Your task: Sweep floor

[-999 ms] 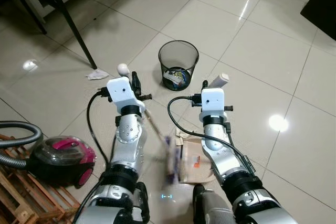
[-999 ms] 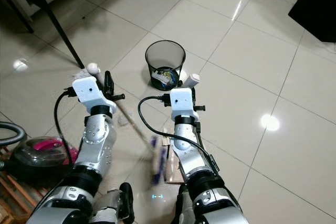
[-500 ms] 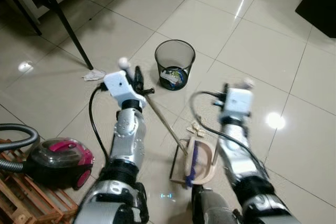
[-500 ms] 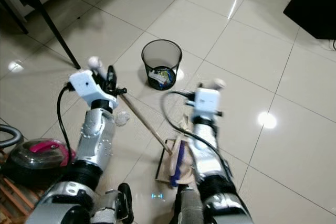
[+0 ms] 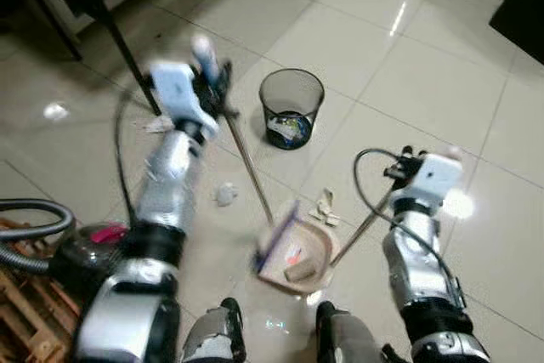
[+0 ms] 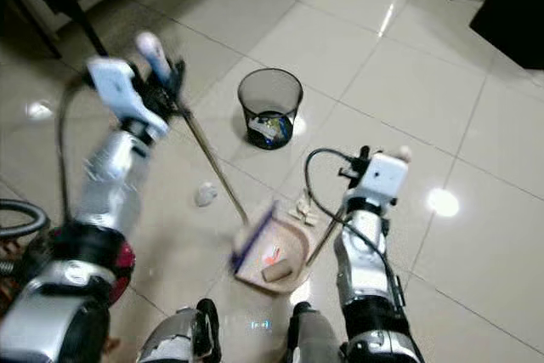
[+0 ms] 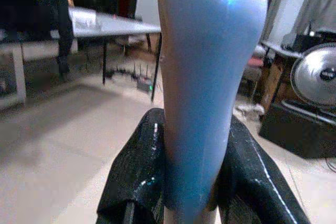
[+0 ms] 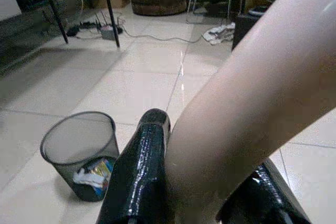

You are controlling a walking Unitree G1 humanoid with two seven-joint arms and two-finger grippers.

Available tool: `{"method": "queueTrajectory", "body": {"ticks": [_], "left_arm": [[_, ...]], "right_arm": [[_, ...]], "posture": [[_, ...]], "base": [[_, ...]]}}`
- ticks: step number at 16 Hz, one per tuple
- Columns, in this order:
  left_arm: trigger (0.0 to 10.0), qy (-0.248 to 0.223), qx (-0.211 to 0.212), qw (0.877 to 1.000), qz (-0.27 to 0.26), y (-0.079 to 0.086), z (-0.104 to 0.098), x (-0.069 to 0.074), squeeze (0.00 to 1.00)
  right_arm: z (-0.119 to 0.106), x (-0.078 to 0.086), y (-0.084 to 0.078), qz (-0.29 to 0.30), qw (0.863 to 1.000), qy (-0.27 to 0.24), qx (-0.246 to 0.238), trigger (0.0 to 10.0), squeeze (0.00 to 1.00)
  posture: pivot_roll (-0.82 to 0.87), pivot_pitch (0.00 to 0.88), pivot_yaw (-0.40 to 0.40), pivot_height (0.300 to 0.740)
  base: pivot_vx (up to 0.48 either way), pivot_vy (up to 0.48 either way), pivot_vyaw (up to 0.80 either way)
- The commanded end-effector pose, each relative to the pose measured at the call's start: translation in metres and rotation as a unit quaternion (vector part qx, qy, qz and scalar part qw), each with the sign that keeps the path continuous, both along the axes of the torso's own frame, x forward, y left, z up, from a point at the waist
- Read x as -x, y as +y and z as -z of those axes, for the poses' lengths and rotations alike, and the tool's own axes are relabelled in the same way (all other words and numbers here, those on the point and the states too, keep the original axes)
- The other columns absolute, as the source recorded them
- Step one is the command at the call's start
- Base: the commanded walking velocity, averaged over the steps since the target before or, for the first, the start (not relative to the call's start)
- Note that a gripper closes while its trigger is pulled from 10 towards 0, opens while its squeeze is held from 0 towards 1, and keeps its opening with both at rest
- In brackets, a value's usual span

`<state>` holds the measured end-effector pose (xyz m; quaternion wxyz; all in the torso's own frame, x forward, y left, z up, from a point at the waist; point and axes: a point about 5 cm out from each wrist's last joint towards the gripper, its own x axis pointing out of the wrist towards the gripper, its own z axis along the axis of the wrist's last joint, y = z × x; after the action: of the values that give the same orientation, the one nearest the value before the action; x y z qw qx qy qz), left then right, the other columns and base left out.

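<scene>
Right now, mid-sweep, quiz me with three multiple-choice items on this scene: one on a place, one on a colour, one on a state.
1. Where is the wastebasket?
A. beyond the dustpan
B. behind the vacuum
C. on the pallet

2. What colour is the broom head's bristle edge?
A. red
B. purple
C. green

3. What does the left gripper hold?
A. nothing
B. a cloth
C. the broom handle

Answers: 1 A, it stands farther out on the tiles than the dustpan. 2 B, purple shows at the pan's mouth. 3 C, both fingers clamp the pale handle.
</scene>
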<state>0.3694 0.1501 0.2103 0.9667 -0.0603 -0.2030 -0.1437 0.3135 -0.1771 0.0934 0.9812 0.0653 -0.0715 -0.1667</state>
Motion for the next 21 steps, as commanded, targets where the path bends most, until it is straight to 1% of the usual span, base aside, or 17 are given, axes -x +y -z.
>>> {"method": "queueTrajectory", "body": {"ticks": [1, 2, 3, 4, 5, 6, 7, 8, 9, 11, 12, 13, 15, 16, 17, 19, 21], "left_arm": [[10.0, -0.036, 0.01, 0.999, 0.003, 0.004, -0.019, 0.001, 0.0], [10.0, -0.053, -0.005, 0.999, -0.003, 0.023, -0.037, 0.0, 0.0], [10.0, -0.058, -0.004, 0.998, -0.014, 0.035, -0.045, 0.0, 0.0], [10.0, -0.063, -0.002, 0.998, -0.027, 0.046, -0.052, 0.0, 0.0], [10.0, -0.067, -0.012, 0.997, -0.04, 0.054, -0.056, 0.0, 0.0], [10.0, -0.065, -0.038, 0.995, -0.059, 0.065, -0.058, 0.0, 0.0], [10.0, -0.053, -0.062, 0.994, -0.073, 0.071, -0.053, 0.001, 0.0], [10.0, -0.032, -0.084, 0.993, -0.083, 0.076, -0.043, 0.003, 0.0], [10.0, -0.011, -0.097, 0.991, -0.094, 0.078, -0.03, 0.007, 0.0], [10.0, 0.03, -0.111, 0.989, -0.096, 0.073, 0.001, 0.023, 0.0], [10.0, 0.043, -0.12, 0.987, -0.095, 0.069, 0.012, 0.029, 0.0], [10.0, 0.059, -0.124, 0.986, -0.09, 0.058, 0.026, 0.04, 0.0], [10.0, 0.062, -0.126, 0.986, -0.088, 0.051, 0.035, 0.046, 0.0], [10.0, 0.075, -0.119, 0.986, -0.09, 0.041, 0.047, 0.055, 0.0], [10.0, 0.08, -0.119, 0.985, -0.091, 0.039, 0.049, 0.058, 0.0], [10.0, 0.09, -0.121, 0.985, -0.088, 0.024, 0.057, 0.069, 0.0], [10.0, 0.098, -0.121, 0.984, -0.086, 0.018, 0.062, 0.073, 0.0]], "right_arm": [[-0.001, 0.002, -0.004, 0.005, 1.0, -0.003, -0.012, 10.0, 0.0], [-0.009, 0.002, -0.009, 0.01, 1.0, -0.013, -0.018, 10.0, 0.0], [-0.012, 0.002, -0.012, 0.014, 0.999, -0.016, -0.025, 10.0, 0.0], [-0.015, 0.002, -0.014, 0.017, 0.999, -0.018, -0.03, 10.0, 0.0], [-0.018, 0.002, -0.016, 0.02, 0.999, -0.02, -0.034, 10.0, 0.0], [-0.022, 0.001, -0.018, 0.023, 0.999, -0.019, -0.033, 10.0, 0.0], [-0.031, 0.0, -0.021, 0.025, 0.999, -0.027, -0.028, 10.0, 0.0], [-0.046, -0.002, -0.024, 0.026, 0.999, -0.042, -0.017, 10.0, 0.0], [-0.065, -0.003, -0.028, 0.031, 0.997, -0.066, -0.026, 10.0, 0.0], [-0.113, -0.007, -0.034, 0.02, 0.992, -0.117, -0.031, 10.0, 0.0], [-0.128, -0.008, -0.035, 0.01, 0.991, -0.129, -0.028, 10.0, 0.0], [-0.145, -0.011, -0.038, -0.002, 0.992, -0.127, -0.017, 10.0, 0.0], [-0.156, -0.012, -0.041, -0.005, 0.991, -0.13, -0.016, 10.0, 0.0], [-0.173, -0.012, -0.046, -0.008, 0.99, -0.141, -0.016, 10.0, 0.0], [-0.176, -0.011, -0.046, -0.008, 0.99, -0.142, -0.017, 10.0, 0.0], [-0.186, -0.01, -0.046, -0.016, 0.989, -0.146, -0.019, 10.0, 0.0], [-0.188, -0.011, -0.043, -0.027, 0.988, -0.147, -0.023, 10.0, 0.0]], "posture": [[-0.04, 0.131, 0.042, 0.74], [-0.04, 0.114, 0.049, 0.74], [-0.04, 0.107, 0.051, 0.74], [-0.04, 0.101, 0.052, 0.74], [-0.03, 0.095, 0.052, 0.74], [-0.03, 0.086, 0.051, 0.74], [-0.03, 0.077, 0.054, 0.74], [-0.03, 0.07, 0.057, 0.74], [-0.04, 0.064, 0.062, 0.74], [-0.05, 0.053, 0.063, 0.74], [-0.06, 0.049, 0.059, 0.74], [-0.06, 0.046, 0.057, 0.74], [-0.07, 0.042, 0.053, 0.74], [-0.07, 0.032, 0.055, 0.74], [-0.07, 0.03, 0.055, 0.74], [-0.07, 0.015, 0.057, 0.74], [-0.07, 0.009, 0.058, 0.74]], "base": [[0.0, 0.0, 0.0], [0.0, 0.0, 0.0], [0.0, 0.0, 0.0], [0.0, 0.0, 0.0], [0.0, 0.0, 0.0], [0.0, 0.0, 0.0], [0.0, 0.0, 0.0], [0.0, 0.0, 0.0], [0.0, 0.0, 0.0], [0.0, 0.0, 0.0], [0.0, 0.0, 0.0], [0.0, 0.0, 0.0], [0.0, 0.0, 0.0], [0.33, 0.0, 0.0], [0.33, 0.0, 0.0], [0.428, 0.0, 0.0], [0.444, 0.0, 0.0]]}}
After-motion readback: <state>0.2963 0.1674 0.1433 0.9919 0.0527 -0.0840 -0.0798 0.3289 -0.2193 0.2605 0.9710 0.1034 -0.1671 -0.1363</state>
